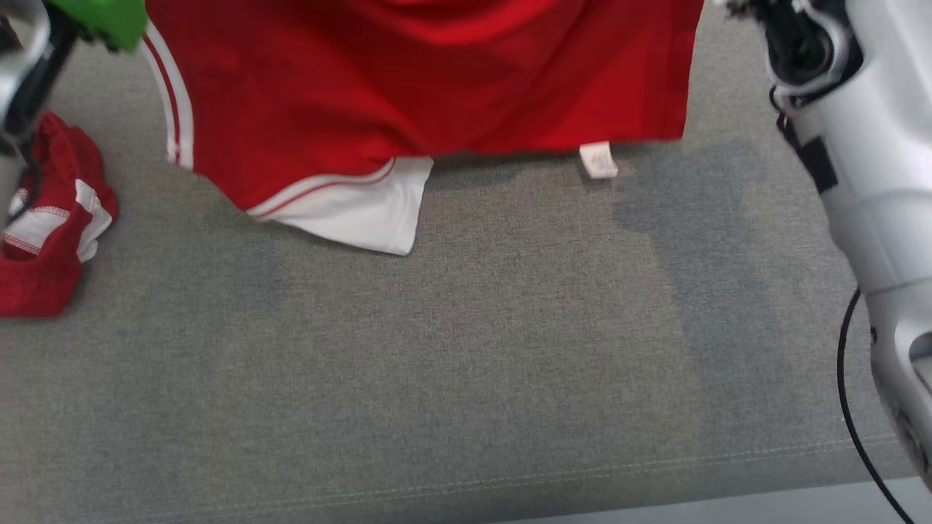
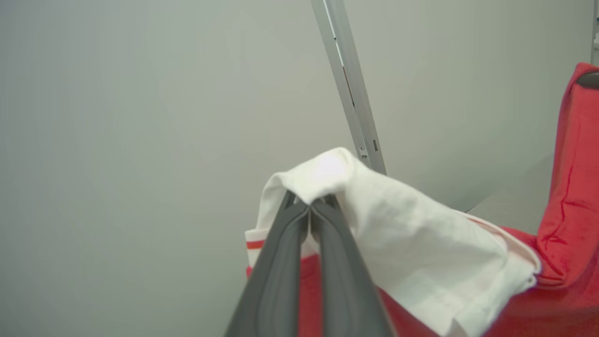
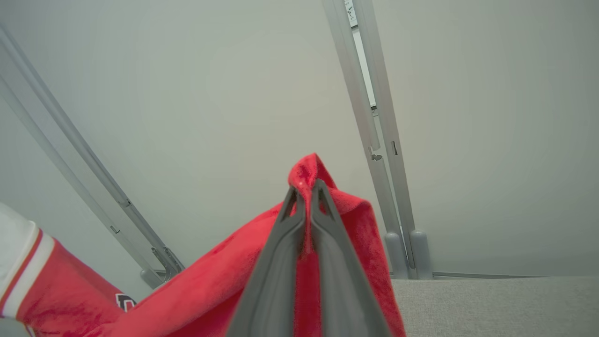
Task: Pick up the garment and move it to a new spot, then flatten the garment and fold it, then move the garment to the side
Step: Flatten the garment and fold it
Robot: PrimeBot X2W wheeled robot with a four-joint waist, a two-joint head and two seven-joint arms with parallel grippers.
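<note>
Looks like a robotics lab or test room rather than a home, though the views are tight, so that's a cautious call. Plain pale wall [image 3: 210, 93] behind, nothing hung on it. Bare aluminium rails [image 3: 369, 117] climb it, and their rounded feet [image 3: 397, 252] stand at the back edge of a grey fabric-covered surface [image 1: 466, 349] with a stitched seam [image 1: 510, 484] along its near side. Over that, a red garment [image 1: 408, 80] is held up by both grippers like a test piece. A second red bundle [image 1: 44, 240] is heaped at the left, and the robot's pale forearm [image 1: 866, 167] is at the right.
</note>
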